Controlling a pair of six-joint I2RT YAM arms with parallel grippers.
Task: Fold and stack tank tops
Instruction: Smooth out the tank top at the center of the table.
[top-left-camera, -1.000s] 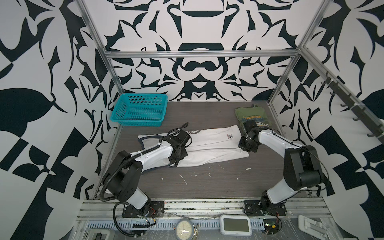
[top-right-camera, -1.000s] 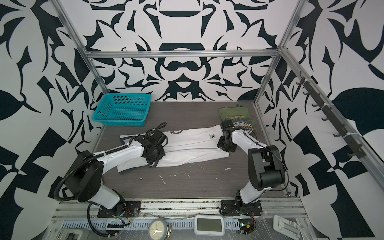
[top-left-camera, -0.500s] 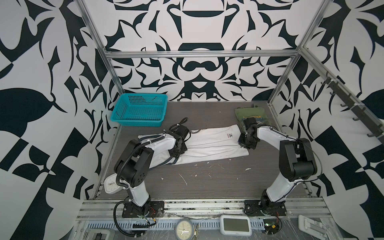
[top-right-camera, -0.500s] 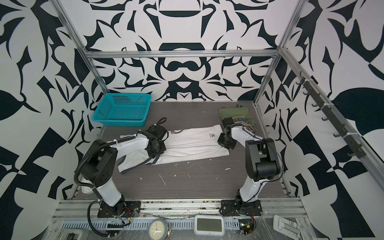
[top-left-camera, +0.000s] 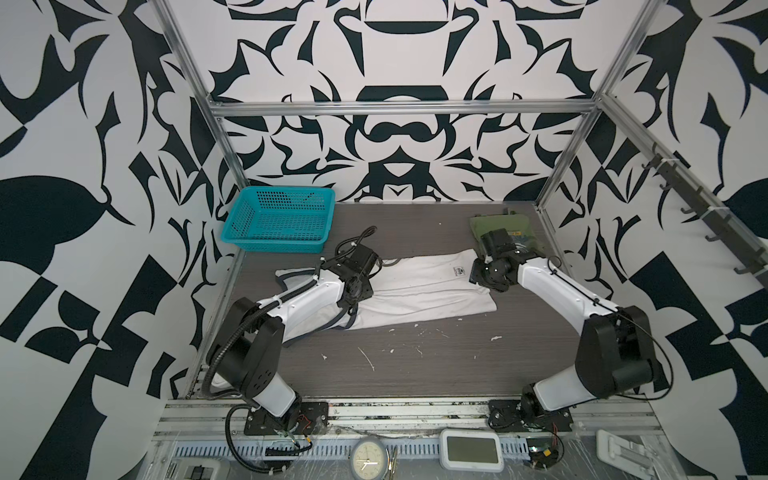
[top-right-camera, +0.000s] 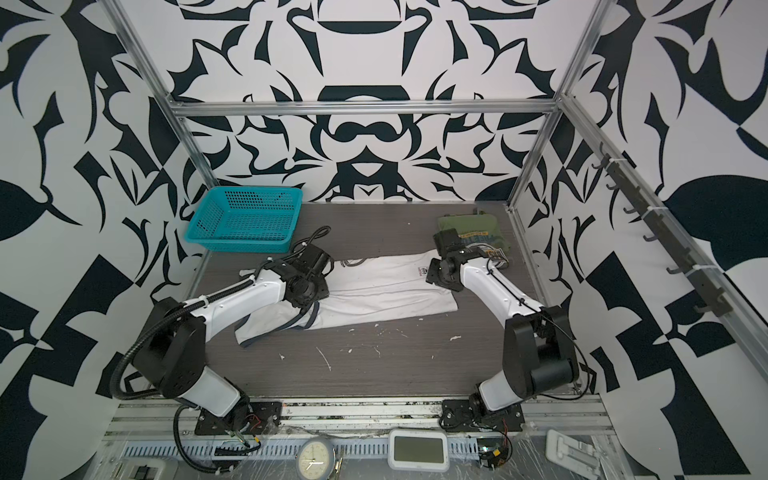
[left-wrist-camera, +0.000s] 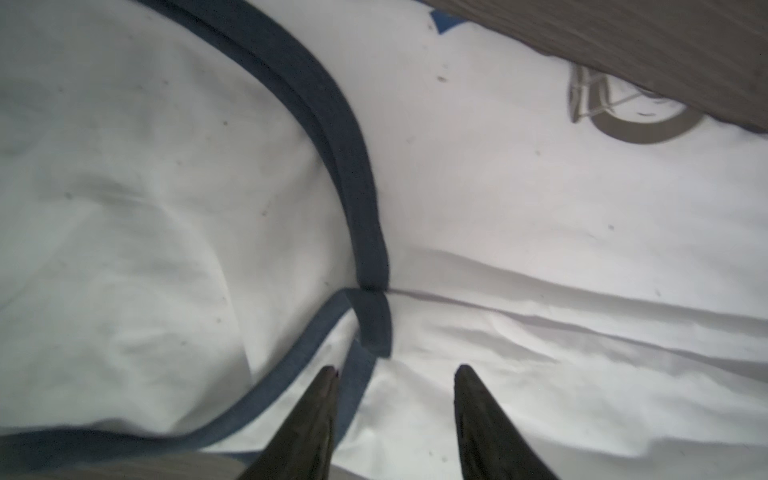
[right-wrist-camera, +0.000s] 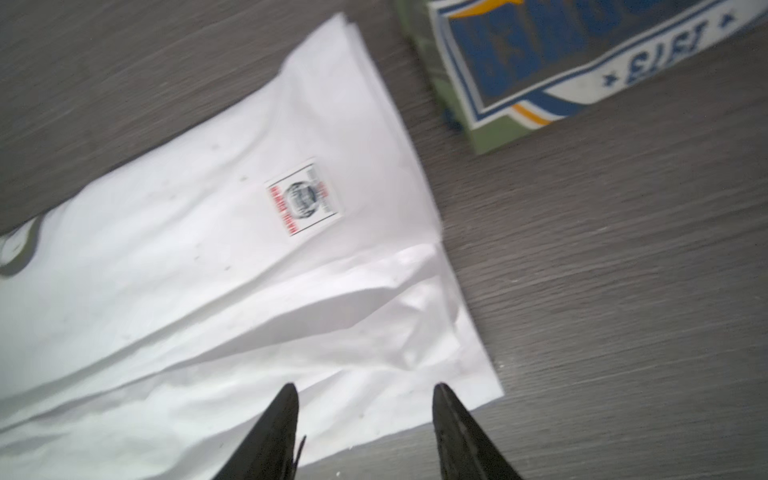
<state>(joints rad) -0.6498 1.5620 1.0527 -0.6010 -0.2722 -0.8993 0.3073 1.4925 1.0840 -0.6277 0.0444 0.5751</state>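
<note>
White tank top (top-left-camera: 428, 291) lies across the middle of the table (top-left-camera: 415, 374). Its long axis runs left to right, and the right end sits slightly farther from the front edge. From my console, the teal basket (top-left-camera: 274, 246) sits in the back left corner, apart from the shirt, with a strip of bare board between them. The strap end of the shirt, edged in navy trim (left-wrist-camera: 353, 174), points left and reaches close to the table's left edge under my left arm.

My left gripper (left-wrist-camera: 397, 370) hovers over that end with its fingers spread and nothing between them, one tip over the trim. A lengthwise fold line runs along the cloth. A grey ring print (left-wrist-camera: 636, 124) shows near the shirt's far edge.

In front of the shirt, a wide band of board runs to the front rail, dotted with white flecks (top-left-camera: 368, 357).

The straight hem points right. Near it is a small label (right-wrist-camera: 303, 197) with red lettering too blurred to read. My right gripper (right-wrist-camera: 365, 388) is parted above the hem corner, gripping nothing.

In the back right corner, the olive tank top (top-left-camera: 482, 222) lies folded in a compact block close to the right rail, just beside the hem but not touching it. Its blue and yellow graphic (right-wrist-camera: 540, 62) faces up, and I cannot read the banner characters with confidence.
</note>
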